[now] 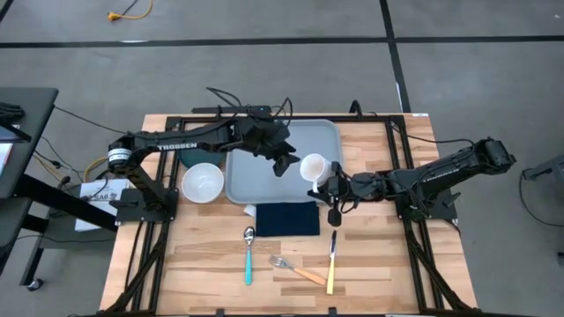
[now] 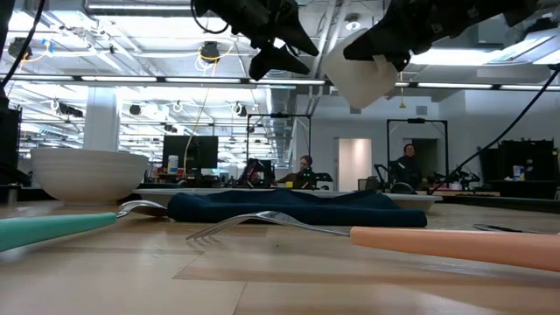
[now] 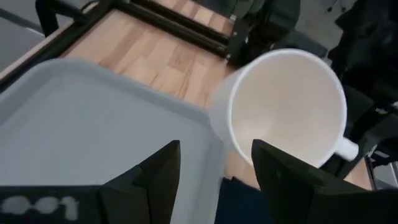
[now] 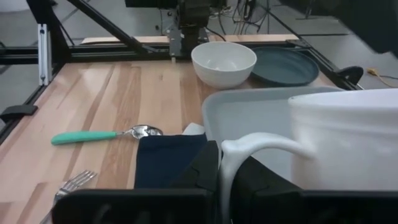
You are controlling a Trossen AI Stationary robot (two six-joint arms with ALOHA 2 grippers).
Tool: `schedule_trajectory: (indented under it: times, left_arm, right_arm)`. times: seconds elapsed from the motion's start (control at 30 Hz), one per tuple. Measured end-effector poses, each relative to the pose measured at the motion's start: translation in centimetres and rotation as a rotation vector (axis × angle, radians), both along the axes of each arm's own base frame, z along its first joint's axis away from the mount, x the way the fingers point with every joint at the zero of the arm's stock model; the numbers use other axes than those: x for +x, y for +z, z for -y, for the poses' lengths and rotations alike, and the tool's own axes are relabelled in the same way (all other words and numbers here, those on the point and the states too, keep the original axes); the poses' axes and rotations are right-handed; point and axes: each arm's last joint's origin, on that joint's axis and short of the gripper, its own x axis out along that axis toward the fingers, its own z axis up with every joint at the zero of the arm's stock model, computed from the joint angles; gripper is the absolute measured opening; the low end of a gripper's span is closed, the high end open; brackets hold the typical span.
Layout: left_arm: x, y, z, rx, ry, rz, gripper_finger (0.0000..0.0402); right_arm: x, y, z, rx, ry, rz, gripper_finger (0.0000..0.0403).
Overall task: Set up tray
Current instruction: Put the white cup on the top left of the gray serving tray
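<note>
Grippers are both working over the right part of the tray (image 1: 264, 176), which is lying flat on the wooden counter (image 1: 379, 255) towards its far edge, just behind the navy napkin (image 1: 287, 219). In the high view the right gripper (image 1: 328, 180) is reaching in from the right and holding a white mug (image 1: 314, 167) by its handle; the right wrist view is showing the handle pinched between its closed fingers, with the mug's body sitting over the tray's rim (image 4: 214, 102). In the low view the mug (image 2: 363, 74) is hanging in the air, well clear of the counter, tipped to one side. The left gripper (image 1: 284, 160) is hovering above the tray just beside the mug, its fingers (image 3: 158, 171) spread apart with nothing between them; in the left wrist view the open mouth of the mug (image 3: 286, 106) is facing that camera past the tray's corner.

A white bowl (image 1: 203, 182) is sitting just left of the tray, and the right wrist view is showing a dark teal plate (image 4: 285, 65) next to it. Nearer the front edge, a teal-handled spoon (image 1: 248, 255), a fork (image 1: 295, 269) with a peach handle and a yellow-handled utensil (image 1: 331, 260) are lying side by side, apart from the napkin. People are sitting far off in the room behind.
</note>
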Motion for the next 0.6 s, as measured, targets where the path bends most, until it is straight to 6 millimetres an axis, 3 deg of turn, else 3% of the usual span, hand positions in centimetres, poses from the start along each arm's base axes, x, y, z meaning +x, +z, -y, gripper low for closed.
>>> schedule_trajectory:
  times: [0.1, 0.43, 0.6]
  left_arm:
    - [0.2, 0.2, -0.3, -0.006, -0.016, 0.037, 0.0187]
    - [3.6, -3.3, -1.3, -0.112, -0.085, -0.002, 0.0187]
    - [4.6, -3.6, -1.4, -0.120, -0.114, 0.001, 0.0187]
  right_arm:
    - [0.0, 0.1, 0.0, 0.002, 0.001, 0.009, 0.0006]
    - [0.0, 0.0, -0.1, 0.006, 0.015, -0.001, 0.0005]
    - [0.0, 0.0, -0.1, 0.008, 0.024, -0.005, 0.0014]
